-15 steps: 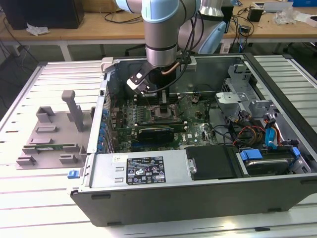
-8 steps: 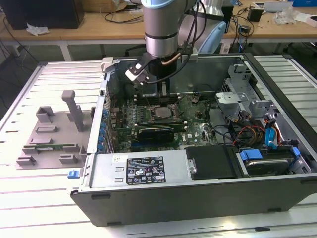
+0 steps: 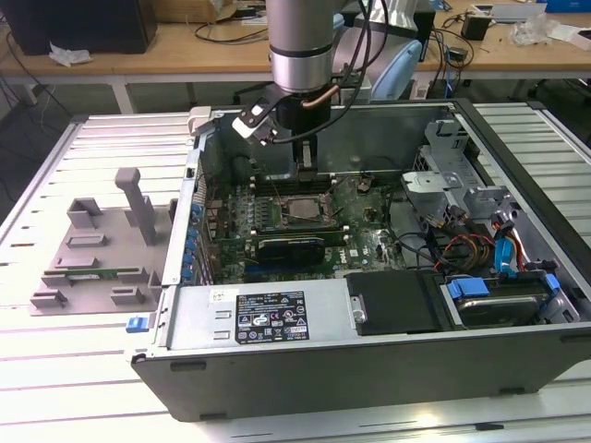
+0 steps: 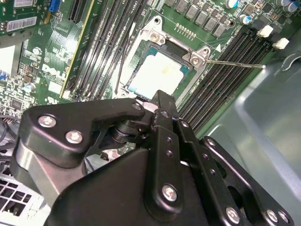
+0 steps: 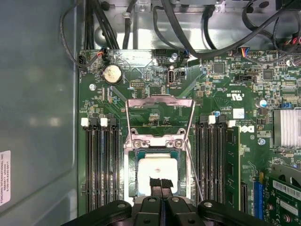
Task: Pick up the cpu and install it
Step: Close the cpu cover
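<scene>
**Clenched end effector (image 5: 160, 184) over seated cpu (image 5: 151, 170)**

Hangs shut on nothing just above centre of the exterior view, right over the cpu lying flat in the open socket (image 5: 131, 165). Probably light, stiff, slick-topped, delicate underneath; best gripped by opposite edges. Nested in the open computer case (image 3: 369, 369) with motherboard (image 5: 141, 80), expansion card (image 3: 288, 247), drive (image 3: 499, 309) and cables (image 3: 462, 247).

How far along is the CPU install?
The small square silver-topped cpu already lies in the socket of the green motherboard. The black hand, shut, sits directly over it; contact unclear. The silver metal retention frame stands flipped open, so the socket is not latched yet.
</scene>
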`<state>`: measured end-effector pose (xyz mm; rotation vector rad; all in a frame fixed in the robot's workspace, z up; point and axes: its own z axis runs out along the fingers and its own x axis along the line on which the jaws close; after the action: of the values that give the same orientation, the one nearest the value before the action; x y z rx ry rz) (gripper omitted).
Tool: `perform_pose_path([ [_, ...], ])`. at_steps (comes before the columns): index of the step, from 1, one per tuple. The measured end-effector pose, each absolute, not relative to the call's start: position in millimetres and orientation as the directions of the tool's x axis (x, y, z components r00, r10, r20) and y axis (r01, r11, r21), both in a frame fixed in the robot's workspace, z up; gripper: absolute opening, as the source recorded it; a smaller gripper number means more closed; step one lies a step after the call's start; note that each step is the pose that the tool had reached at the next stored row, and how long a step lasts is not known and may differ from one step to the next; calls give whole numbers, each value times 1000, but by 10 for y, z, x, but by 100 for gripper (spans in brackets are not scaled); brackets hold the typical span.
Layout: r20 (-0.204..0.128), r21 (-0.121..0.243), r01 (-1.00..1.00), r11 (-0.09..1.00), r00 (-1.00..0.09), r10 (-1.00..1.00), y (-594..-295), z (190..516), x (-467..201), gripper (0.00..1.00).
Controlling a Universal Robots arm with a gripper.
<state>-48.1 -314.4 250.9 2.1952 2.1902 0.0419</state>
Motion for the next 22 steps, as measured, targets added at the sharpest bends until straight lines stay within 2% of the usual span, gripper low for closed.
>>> perform_pose_path([
  [12,-9,48,999,-2,3,1000,-3144,2515,-481,11],
  [22,-9,48,999,-2,2,1000,-3144,2771,-471,11],
])
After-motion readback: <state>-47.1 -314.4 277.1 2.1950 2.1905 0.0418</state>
